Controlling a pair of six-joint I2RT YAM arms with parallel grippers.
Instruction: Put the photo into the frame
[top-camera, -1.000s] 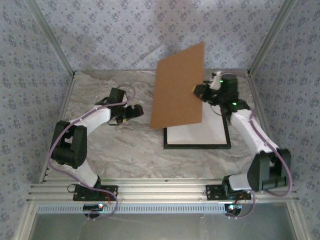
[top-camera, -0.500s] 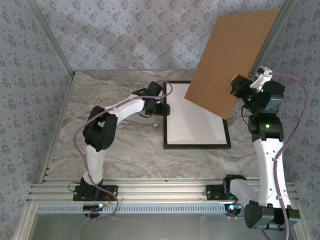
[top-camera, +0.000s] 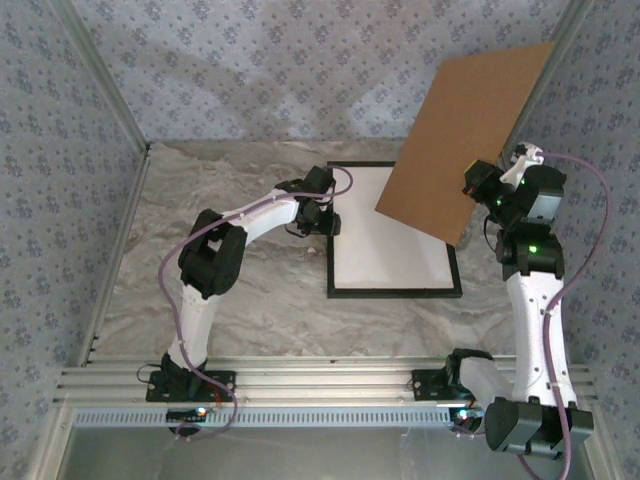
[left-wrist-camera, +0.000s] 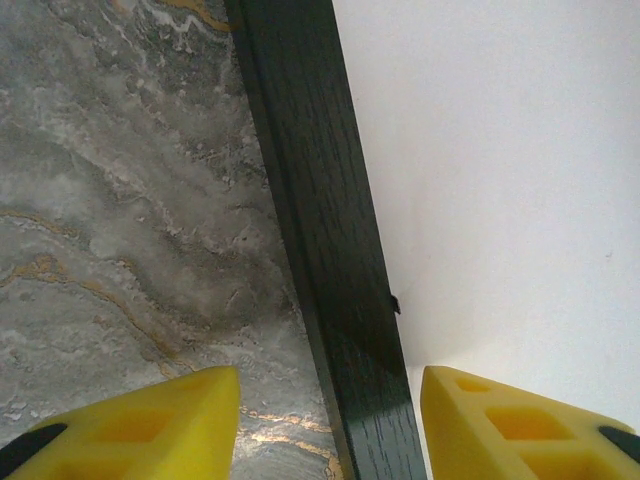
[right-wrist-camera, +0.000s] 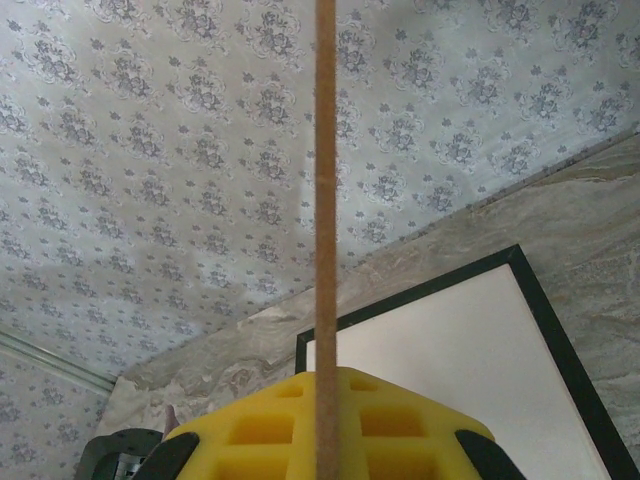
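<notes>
The thin black frame (top-camera: 395, 293) lies flat on the marble table, with a plain white surface (top-camera: 390, 240) filling its inside. The photo is out of view. My left gripper (top-camera: 325, 215) is down at the frame's left rail (left-wrist-camera: 330, 250). Its yellow fingers (left-wrist-camera: 150, 420) straddle that rail with a gap on each side, so the left gripper (left-wrist-camera: 330, 375) is open. My right gripper (top-camera: 470, 185) is shut on the brown backing board (top-camera: 460, 140), holding it tilted in the air above the frame's back right corner. The right wrist view has the board edge-on (right-wrist-camera: 326, 200) between the pads.
Patterned walls close the table at the back and both sides. The metal corner post (top-camera: 535, 90) stands right behind the raised board. Bare marble (top-camera: 230, 290) lies left of and in front of the frame.
The right arm lifted the board off the frame, up and to the right. The left arm swung right to the frame's left rail, and its jaws narrowed.
</notes>
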